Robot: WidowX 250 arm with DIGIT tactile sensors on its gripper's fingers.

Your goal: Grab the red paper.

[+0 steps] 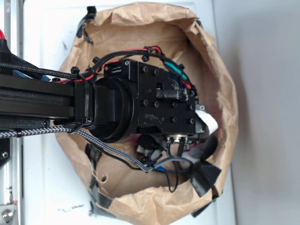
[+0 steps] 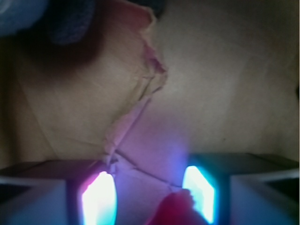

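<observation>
In the wrist view the red paper [image 2: 176,211] shows as a blurred red lump at the bottom edge. It lies between my gripper's [image 2: 150,199] glowing pads, close to the right pad [image 2: 200,192] and well apart from the left pad [image 2: 99,199]. The gripper is open, with a wide gap between the pads and the brown bag floor beneath. In the exterior view my black arm [image 1: 154,101] reaches from the left down into the brown paper bag [image 1: 222,89] and hides the fingers and most of the bag's contents.
The bag's crumpled walls ring the arm, with black tape [image 1: 204,176] at the lower right rim. A torn fold of brown paper [image 2: 152,70] runs across the bag floor. A dark blurred object [image 2: 70,21] lies at the top left of the wrist view.
</observation>
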